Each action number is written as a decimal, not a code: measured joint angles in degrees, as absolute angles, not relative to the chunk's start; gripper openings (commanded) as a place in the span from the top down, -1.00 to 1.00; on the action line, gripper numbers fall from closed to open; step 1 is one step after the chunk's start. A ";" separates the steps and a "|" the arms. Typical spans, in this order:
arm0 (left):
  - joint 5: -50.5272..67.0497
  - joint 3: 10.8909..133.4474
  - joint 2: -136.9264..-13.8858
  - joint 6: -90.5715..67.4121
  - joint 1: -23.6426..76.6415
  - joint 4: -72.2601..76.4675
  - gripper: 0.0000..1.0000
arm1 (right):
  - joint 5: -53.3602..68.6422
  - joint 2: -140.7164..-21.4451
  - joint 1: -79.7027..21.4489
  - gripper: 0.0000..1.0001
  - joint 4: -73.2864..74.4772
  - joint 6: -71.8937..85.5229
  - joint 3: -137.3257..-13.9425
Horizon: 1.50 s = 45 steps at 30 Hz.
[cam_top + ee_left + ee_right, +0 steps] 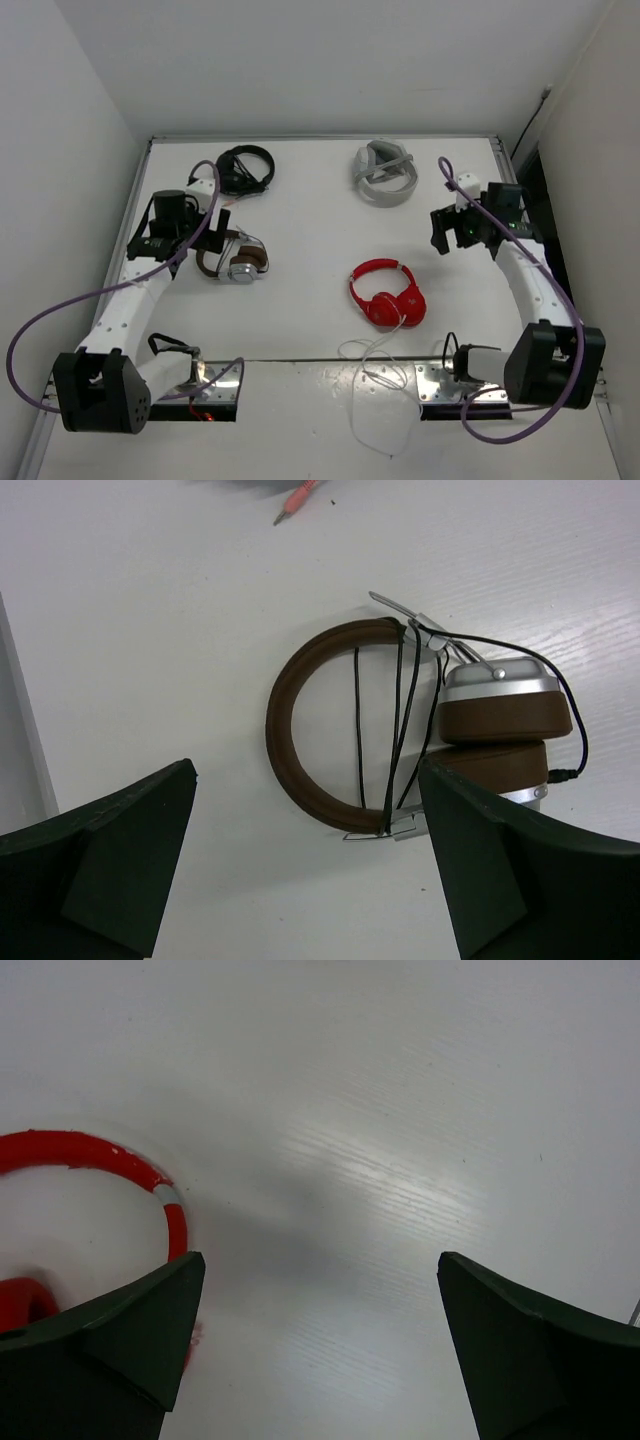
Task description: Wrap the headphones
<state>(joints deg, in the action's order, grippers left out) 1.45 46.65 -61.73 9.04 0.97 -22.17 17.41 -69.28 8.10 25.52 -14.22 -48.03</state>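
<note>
The red headphones [385,294] lie flat near the middle of the table, earcups toward the front. Their thin white cable [375,385] trails loose in loops over the front edge. In the right wrist view only the red headband [95,1155] and a bit of earcup show at the left. My right gripper [447,231] hangs open to the right of the headphones and farther back, with nothing between its fingers [120,1345]. My left gripper [216,233] is open above the brown-and-silver headphones [400,725], holding nothing.
Black headphones [245,170] lie at the back left and a grey-white headset [384,174] at the back centre. The brown-and-silver pair [238,260] has its black cable wound across the headband. Walls close in on three sides of the table [310,210].
</note>
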 measured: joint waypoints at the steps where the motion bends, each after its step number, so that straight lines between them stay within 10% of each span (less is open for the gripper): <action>1: 2.07 46.65 -61.65 9.41 0.73 -22.44 -0.99 | 17.63 -70.08 7.22 -0.92 26.35 -15.53 -48.99; 20: 18.92 51.59 -62.26 22.96 -9.82 -38.35 -0.99 | 6.26 -109.38 -28.91 -0.03 45.15 -48.49 -75.72; 30: 22.61 53.01 -63.90 26.81 -17.56 -40.71 -0.99 | -0.43 -117.49 -32.56 0.07 50.28 -55.20 -77.71; 40: 24.60 53.95 -65.93 29.12 -22.48 -41.12 -0.99 | -3.70 -118.91 -32.88 0.94 51.55 -56.86 -78.28; 45: 25.34 55.61 -67.51 29.80 -23.27 -41.32 -0.99 | -4.14 -118.54 -33.12 1.00 50.76 -54.13 -77.67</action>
